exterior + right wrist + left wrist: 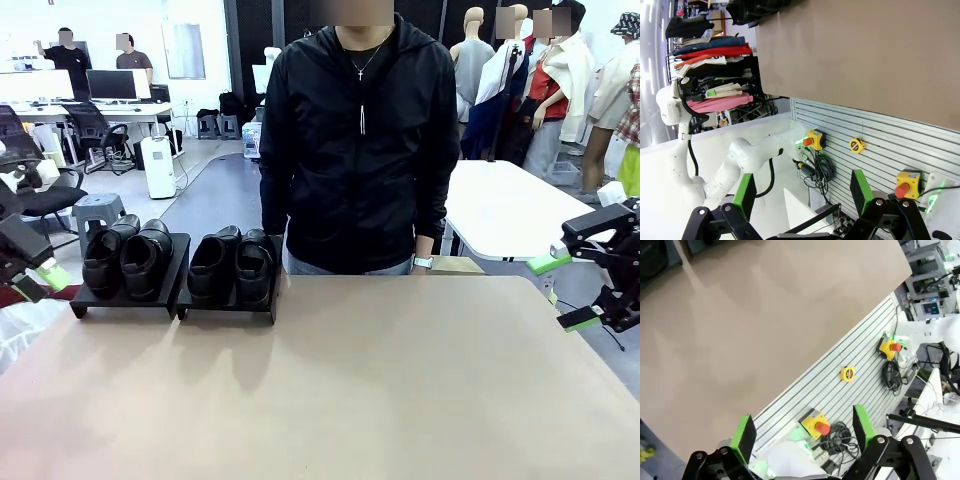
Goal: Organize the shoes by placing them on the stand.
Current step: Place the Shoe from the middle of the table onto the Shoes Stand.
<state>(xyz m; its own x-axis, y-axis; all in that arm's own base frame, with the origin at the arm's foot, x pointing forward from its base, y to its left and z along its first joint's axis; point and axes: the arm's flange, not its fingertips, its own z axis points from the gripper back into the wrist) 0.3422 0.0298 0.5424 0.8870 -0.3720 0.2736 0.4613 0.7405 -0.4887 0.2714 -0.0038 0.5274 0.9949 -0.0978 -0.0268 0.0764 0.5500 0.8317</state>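
Front view: the stand, in two matching black sections set side by side, sits on the brown table at its far left. All four shoes are on it, two per section, upright, toes away from the robot's side. The left pair touch each other; so do the right pair. A person in a black jacket stands at the far edge of the table, just beside the right section, arms hanging down. The left gripper is at the picture's left edge, near the left section of the stand but apart from it; its jaws stand spread and hold nothing. The right gripper is at the right edge of the table, well apart from the stand, jaws spread wide and empty.

Left wrist view: the green pads stand wide apart with nothing between them. Beyond them lie the brown table top and a ribbed aluminium panel carrying yellow emergency-stop boxes.

Right wrist view: the green pads also stand wide apart, empty. The left arm shows farther off beside the ribbed panel. The shoes show as a dark mass at the table's far corner, too small to tell apart.
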